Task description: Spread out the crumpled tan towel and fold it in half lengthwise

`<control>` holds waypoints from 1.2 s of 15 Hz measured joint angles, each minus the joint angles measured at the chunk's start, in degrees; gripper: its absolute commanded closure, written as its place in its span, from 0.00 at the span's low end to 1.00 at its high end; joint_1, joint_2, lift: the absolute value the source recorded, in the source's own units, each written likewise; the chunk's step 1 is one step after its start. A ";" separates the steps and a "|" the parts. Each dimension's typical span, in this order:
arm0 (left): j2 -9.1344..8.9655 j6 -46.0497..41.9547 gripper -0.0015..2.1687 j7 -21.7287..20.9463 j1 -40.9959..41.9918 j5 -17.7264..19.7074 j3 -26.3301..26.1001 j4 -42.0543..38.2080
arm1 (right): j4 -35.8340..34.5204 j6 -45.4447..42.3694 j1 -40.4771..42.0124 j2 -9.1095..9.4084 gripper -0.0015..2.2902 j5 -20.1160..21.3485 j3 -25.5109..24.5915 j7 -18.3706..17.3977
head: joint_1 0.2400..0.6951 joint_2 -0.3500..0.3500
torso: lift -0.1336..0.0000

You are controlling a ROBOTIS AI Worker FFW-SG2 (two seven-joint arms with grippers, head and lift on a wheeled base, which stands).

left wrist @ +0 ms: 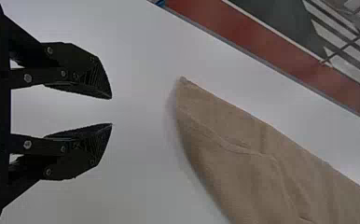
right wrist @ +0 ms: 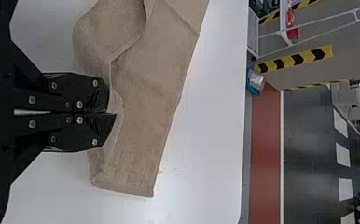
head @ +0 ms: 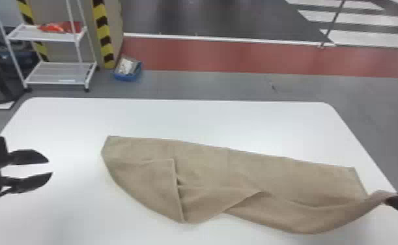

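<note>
White desk on a grey floor, with a partly spread tan towel across it.
Beyond the far edge, a blue bin holds pale and grey stuff too small to make out, and a white rack carries something red on its upper shelf; a pale label on the lower one is too small to read. The towel lies lengthwise from left of the desk's middle to its right side, its near part rumpled and partly doubled over. The right hand, at the towel's right end, pinches its near edge and lifts it off the desk, while the left hand is partly open, fingers apart over the desk, with bare surface between them and the towel's left end.
</note>
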 measured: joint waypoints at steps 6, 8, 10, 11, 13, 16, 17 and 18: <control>-4.44 2.69 0.09 -6.43 -11.07 5.03 -11.46 6.74 | -0.48 -1.47 1.95 1.64 0.87 0.78 0.27 0.00 | 1.00 0.04 | 0.07; -6.24 6.64 0.12 -7.71 -17.88 5.22 -15.97 13.21 | -0.64 -1.94 2.60 2.17 0.87 1.05 0.09 0.00 | 1.00 0.00 | 0.07; -8.28 10.29 0.15 -8.85 -23.02 5.41 -18.69 18.54 | -0.92 -2.57 3.07 2.72 0.87 1.51 0.20 0.00 | 1.00 0.00 | 0.07; -9.04 12.86 0.19 -9.24 -25.44 5.52 -20.20 21.15 | -1.00 -2.85 3.15 2.98 0.87 1.83 0.43 0.00 | 1.00 0.00 | 0.07; -9.91 17.84 0.19 -10.49 -29.32 5.54 -23.13 25.79 | -1.17 -3.07 3.19 3.36 0.87 2.44 1.02 0.00 | 1.00 0.00 | 0.07; -10.55 22.20 0.19 -11.88 -33.03 5.41 -25.98 30.64 | -1.23 -3.35 3.19 3.82 0.87 3.43 1.96 0.00 | 1.00 0.00 | 0.07; -10.74 23.48 0.19 -12.56 -34.08 5.34 -26.94 31.92 | -1.23 -3.55 3.16 3.95 0.87 3.86 2.34 0.00 | 1.00 0.00 | 0.07; -10.89 24.67 0.19 -12.76 -34.93 5.23 -28.01 32.99 | -1.23 -3.76 3.13 4.03 0.87 4.25 2.71 0.00 | 1.00 0.00 | 0.07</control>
